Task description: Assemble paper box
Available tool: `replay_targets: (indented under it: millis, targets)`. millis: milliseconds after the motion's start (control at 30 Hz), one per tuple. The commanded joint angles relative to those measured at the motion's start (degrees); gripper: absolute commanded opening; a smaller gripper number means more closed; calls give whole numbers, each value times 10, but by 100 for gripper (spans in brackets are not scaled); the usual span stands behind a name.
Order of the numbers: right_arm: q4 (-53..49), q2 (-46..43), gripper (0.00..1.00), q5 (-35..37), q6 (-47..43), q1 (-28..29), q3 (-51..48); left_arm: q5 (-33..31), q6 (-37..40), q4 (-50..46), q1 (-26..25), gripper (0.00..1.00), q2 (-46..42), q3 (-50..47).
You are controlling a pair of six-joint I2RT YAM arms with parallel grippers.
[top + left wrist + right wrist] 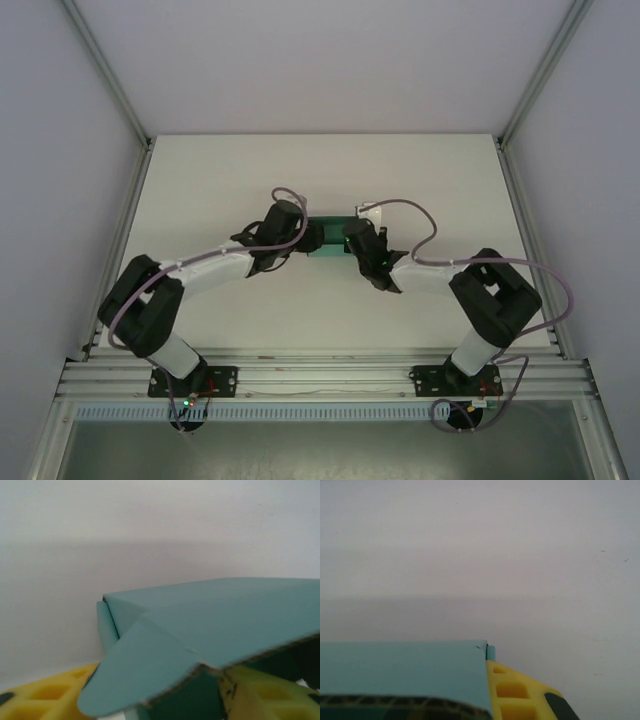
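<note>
Teal card: the paper box (pixel 330 238) lies mid-table, well out from the arm bases, long axis left to right, already a shallow rectangular shell rather than a flat sheet.
Table (pixel 300 170): plain white top under the box.
Left gripper (pixel 305 236): at the box's left end. In the left wrist view its yellow fingers (pixel 45 697) stand wide apart, either side of that end, with no pinch visible. I read it as open.
End flap (pixel 145 670): rounded tab, untucked, sticking out over the left fingers. Dust flap beside it is folded inward.
Right gripper (pixel 354 240): at the box's right end, closed. One yellow finger (pixel 515 695) lies flush against a card panel, the other is hidden by the card, so it looks clamped on a wall of the box.
Why so: right arm likely anchors the box so it cannot slide, freeing the left for flap work.
Step in hand, by judgement: closing the left end.
Risk: thin card may crease if the tab is pushed off its fold line.
</note>
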Motion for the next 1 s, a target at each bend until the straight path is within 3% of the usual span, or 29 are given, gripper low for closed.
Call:
replay_targets:
  millis: [0,33,200,400,500,700,967]
  targets:
    - [-25,6,0,-16,-29,10,-21,-19,1,-58,0,85,-57,-4]
    - [-25,6,0,-13,-29,11,-23,-24,-2,-68,1,99,-71,-2]
    - [2,3,0,-15,-50,19,-39,-68,-44,-146,28,100,-94,43]
    - [21,14,1,8,-64,36,-45,74,-78,-140,114,100,-24,98]
    - [42,23,1,18,-61,45,-47,81,-72,-152,116,100,21,125]
    - [53,25,4,37,-66,62,-48,122,-72,-144,118,89,78,121]
    - [43,27,8,62,-64,86,-55,167,-92,-80,117,77,93,47]
